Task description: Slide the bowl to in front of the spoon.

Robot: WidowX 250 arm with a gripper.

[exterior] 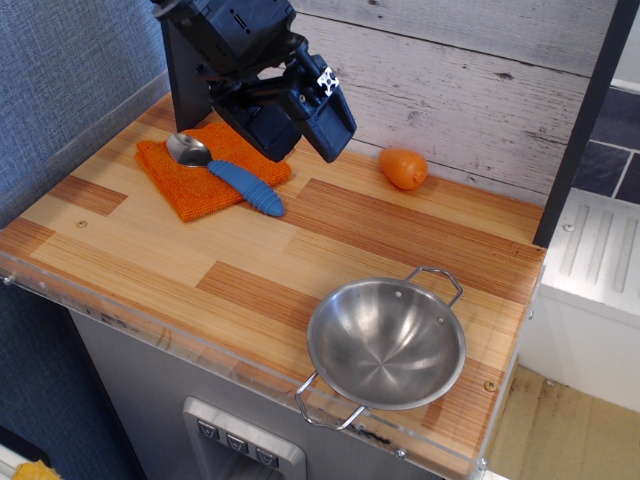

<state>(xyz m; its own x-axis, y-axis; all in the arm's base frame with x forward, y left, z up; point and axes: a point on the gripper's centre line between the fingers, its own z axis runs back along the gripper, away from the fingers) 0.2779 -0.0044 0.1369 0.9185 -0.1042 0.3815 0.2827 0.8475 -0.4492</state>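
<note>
The shiny steel bowl with two wire loop handles sits at the front right of the wooden counter, close to the front edge. The spoon, metal head and blue ribbed handle, lies on an orange cloth at the back left. My black gripper hangs above the counter just right of the cloth, far behind and left of the bowl. Its two fingers stand apart with nothing between them. The arm covers the back edge of the cloth.
An orange fruit-like object rests near the back wall, right of the gripper. A clear plastic lip runs along the counter's front edge. A white sink unit stands to the right.
</note>
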